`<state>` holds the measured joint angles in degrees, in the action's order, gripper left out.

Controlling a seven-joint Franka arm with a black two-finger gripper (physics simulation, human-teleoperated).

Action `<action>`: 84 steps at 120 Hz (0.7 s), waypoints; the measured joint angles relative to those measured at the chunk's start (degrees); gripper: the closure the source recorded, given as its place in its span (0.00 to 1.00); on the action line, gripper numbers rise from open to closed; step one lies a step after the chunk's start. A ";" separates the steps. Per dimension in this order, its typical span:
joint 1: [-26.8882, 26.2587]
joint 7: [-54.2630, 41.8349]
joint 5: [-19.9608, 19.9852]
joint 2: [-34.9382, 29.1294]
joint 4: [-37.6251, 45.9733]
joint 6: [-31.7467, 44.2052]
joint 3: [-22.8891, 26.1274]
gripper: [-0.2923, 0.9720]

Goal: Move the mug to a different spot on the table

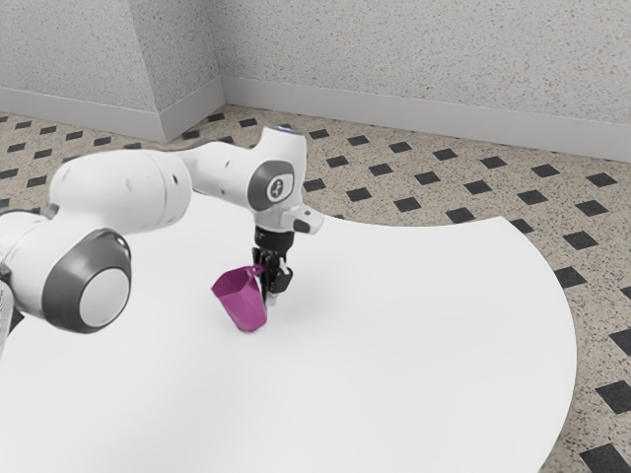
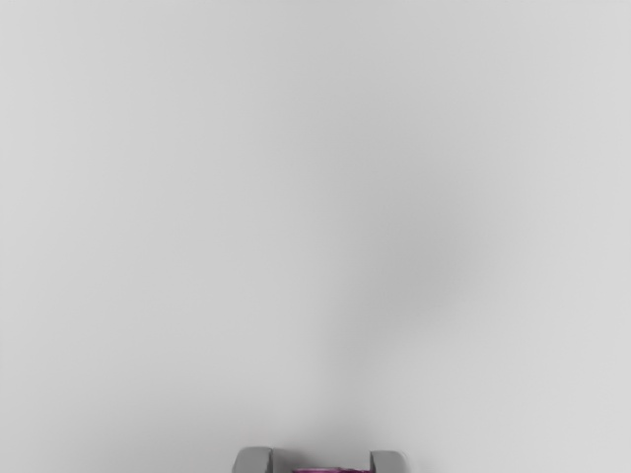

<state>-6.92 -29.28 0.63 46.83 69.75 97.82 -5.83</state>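
A magenta mug [image 1: 240, 301] stands tilted at the middle of the white round table [image 1: 424, 335], its opening turned up and toward the exterior view's left. My black gripper [image 1: 272, 285] comes straight down onto the mug's handle on the side toward the exterior view's right and has the handle between its fingers. In the wrist view two grey fingertips [image 2: 253, 460] hold a thin strip of the magenta mug [image 2: 330, 470] between them, above the plain white tabletop [image 2: 296, 197]. I cannot tell whether the mug's base touches the table.
The table's curved edge [image 1: 552, 296] runs along the exterior view's right, with a tiled floor [image 1: 473, 177] beyond it. My arm's large white links [image 1: 108, 236] occupy the exterior view's left. A grey wall [image 1: 394, 49] stands behind.
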 joint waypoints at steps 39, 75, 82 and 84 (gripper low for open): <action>0.91 0.40 1.54 0.16 -1.95 2.73 1.15 0.37; 1.38 1.02 4.93 -4.76 -1.53 6.27 0.48 0.28; 1.37 1.65 5.28 -7.28 -0.26 6.37 0.38 0.27; 1.33 1.83 5.36 -7.98 0.20 6.40 0.38 0.27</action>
<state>-5.59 -27.45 5.99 38.86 69.95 104.22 -5.45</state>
